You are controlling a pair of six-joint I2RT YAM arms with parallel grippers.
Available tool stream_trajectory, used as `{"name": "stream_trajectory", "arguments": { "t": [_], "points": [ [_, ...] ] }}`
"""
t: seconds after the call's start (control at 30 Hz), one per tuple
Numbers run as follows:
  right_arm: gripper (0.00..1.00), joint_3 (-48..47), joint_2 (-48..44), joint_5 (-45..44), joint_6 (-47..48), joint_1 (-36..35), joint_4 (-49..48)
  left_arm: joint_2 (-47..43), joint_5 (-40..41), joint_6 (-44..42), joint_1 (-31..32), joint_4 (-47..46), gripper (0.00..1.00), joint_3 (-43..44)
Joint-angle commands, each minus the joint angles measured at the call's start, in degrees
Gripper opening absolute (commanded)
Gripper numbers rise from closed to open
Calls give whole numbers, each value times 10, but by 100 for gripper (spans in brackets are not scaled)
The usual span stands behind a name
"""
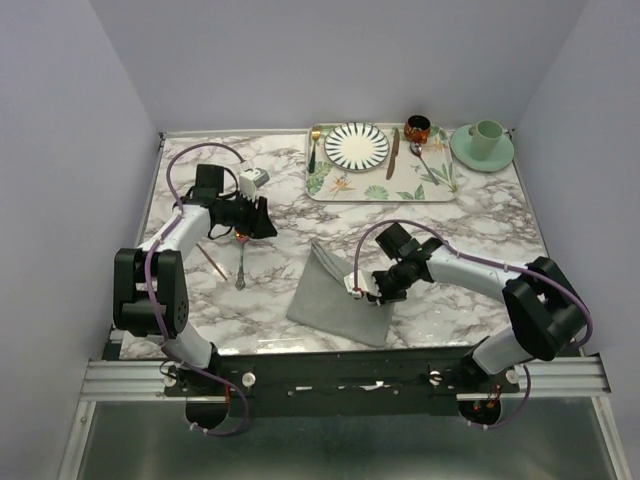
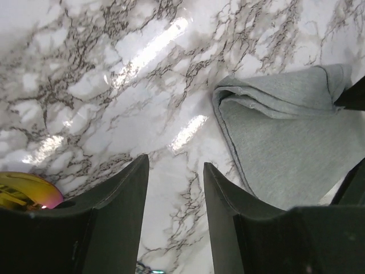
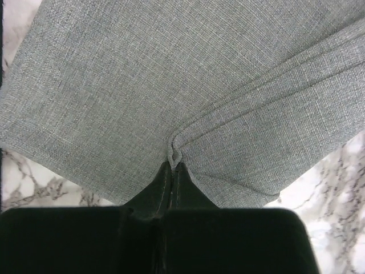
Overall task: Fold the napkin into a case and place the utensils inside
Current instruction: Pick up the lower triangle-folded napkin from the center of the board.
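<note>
Napkin (image 1: 330,300) partly folded, front-centre on marble table (image 1: 480,230). Right gripper (image 1: 362,288) clamped tight on its creased edge. Left gripper (image 1: 247,222) half-open, empty, above spoon (image 1: 240,265). Advice: carry pinched layer across low, square up edges, release only once flat.

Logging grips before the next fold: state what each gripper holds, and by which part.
Right gripper: shut on the napkin, pinching a folded hem edge. Left gripper: fingers apart, holding nothing.
</note>
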State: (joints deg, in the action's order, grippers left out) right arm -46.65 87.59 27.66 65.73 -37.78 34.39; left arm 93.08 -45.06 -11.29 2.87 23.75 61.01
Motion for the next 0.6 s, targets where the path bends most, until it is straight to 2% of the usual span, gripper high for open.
{"name": "stream_trajectory", "arguments": {
  "t": [0.0, 0.17, 0.33, 0.57],
  "points": [
    [1, 41, 1, -86, 100, 0, -73, -28, -24, -197, 18, 58, 54, 17],
    [1, 37, 11, -103, 120, -1, -85, -22, 2, -273, 72, 84, 54, 46],
    [1, 46, 8, -125, 136, 1, -93, -2, 27, -442, 130, 147, 58, 73],
    [1, 58, -9, -121, 135, 0, -93, 62, 44, -473, 156, 169, 52, 158]
  ]
}}
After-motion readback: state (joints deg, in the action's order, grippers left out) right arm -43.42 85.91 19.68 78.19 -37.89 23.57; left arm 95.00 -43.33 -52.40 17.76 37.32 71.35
